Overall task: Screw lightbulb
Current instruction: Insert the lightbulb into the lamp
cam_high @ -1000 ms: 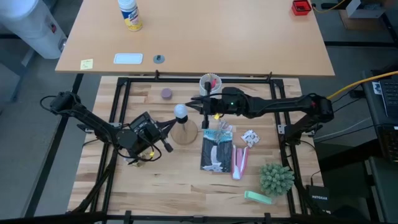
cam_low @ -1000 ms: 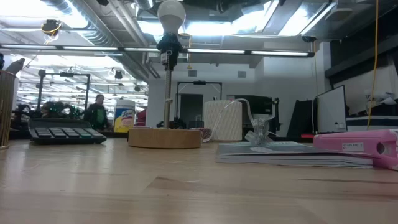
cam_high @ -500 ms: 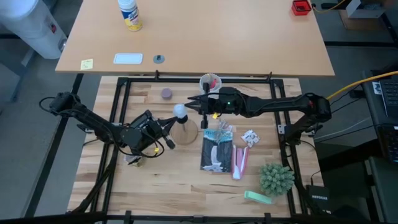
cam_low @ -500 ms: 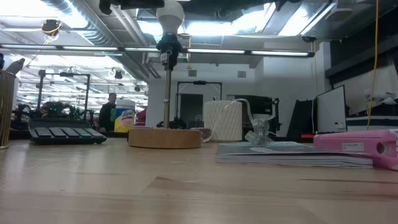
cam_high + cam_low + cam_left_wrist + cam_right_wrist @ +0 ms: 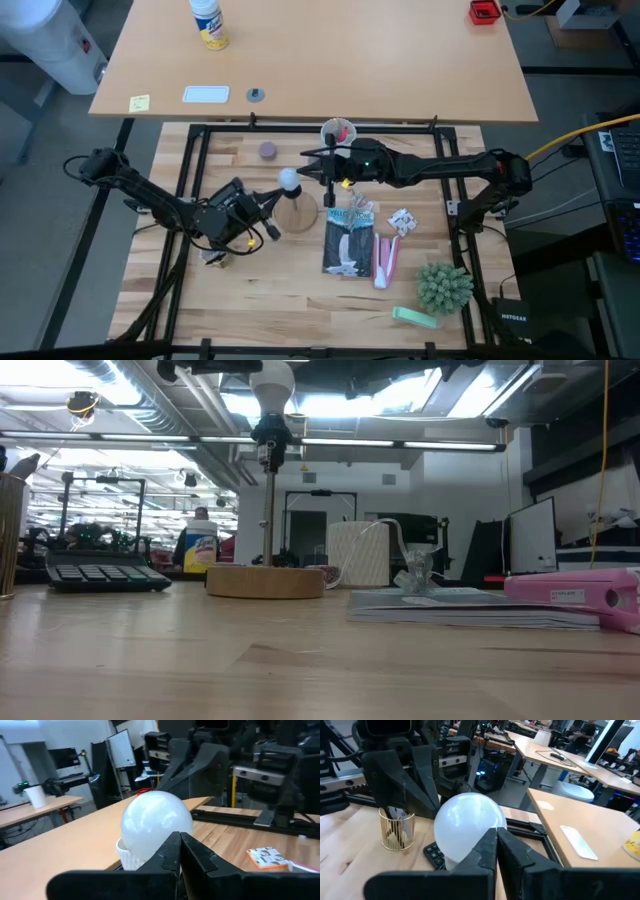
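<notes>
The white frosted lightbulb (image 5: 290, 178) sits upright in the black socket (image 5: 270, 435) on the post of the round wooden disc stand (image 5: 298, 212). My left gripper (image 5: 277, 194) comes at the bulb level from the table's left, shut, with its tips right at the bulb (image 5: 156, 822). My right gripper (image 5: 304, 166) comes level from the right, also shut, and its tips reach the bulb's (image 5: 468, 824) other side. In the low view the bulb (image 5: 275, 382) stands high above the table, and dark parts of both grippers show at the top edge. My left gripper has its shut fingertips (image 5: 172, 845) against or just short of the bulb's rounded side; I cannot tell whether they touch. My right gripper has its shut fingertips (image 5: 490, 840) at the opposite rounded side; I cannot tell whether they touch either.
A white cup with red items (image 5: 338, 131) stands just beyond my right gripper, and a purple disc (image 5: 268, 150) lies just beyond and to the left of the bulb. A black booklet (image 5: 348, 246), a pink item (image 5: 386, 258), a green plant (image 5: 444, 286) and a calculator (image 5: 105, 575) lie nearer.
My left gripper has swung a little closer to the bulb, and its dark body now shows at the top left of the low view. The bulb and stand have stayed put. A person in the room behind has walked to the right.
</notes>
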Available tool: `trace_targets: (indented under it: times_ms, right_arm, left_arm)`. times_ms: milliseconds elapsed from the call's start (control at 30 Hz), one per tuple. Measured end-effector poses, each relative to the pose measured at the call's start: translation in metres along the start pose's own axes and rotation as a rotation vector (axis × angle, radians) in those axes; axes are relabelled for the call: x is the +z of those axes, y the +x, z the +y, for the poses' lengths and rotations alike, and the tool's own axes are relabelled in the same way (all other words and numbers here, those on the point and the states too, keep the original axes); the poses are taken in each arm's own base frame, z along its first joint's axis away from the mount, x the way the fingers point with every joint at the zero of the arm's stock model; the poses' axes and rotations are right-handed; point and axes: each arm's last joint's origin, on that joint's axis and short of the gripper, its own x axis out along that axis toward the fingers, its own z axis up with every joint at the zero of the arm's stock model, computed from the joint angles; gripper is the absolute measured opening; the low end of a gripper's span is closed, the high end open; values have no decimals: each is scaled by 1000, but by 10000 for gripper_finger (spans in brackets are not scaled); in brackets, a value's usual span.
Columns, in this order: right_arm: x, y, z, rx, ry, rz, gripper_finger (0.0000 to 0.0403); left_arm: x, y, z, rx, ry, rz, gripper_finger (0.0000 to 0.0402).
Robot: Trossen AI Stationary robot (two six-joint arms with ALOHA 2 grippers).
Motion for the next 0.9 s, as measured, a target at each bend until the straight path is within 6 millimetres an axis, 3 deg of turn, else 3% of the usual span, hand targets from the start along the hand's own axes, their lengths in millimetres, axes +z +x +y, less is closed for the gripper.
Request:
trace_targets:
  times_ms: [900]
  right_arm:
    - [2, 1, 33, 137, -2, 28, 17]
  left_arm:
    - [-1, 0, 3, 105, 16, 19, 1]
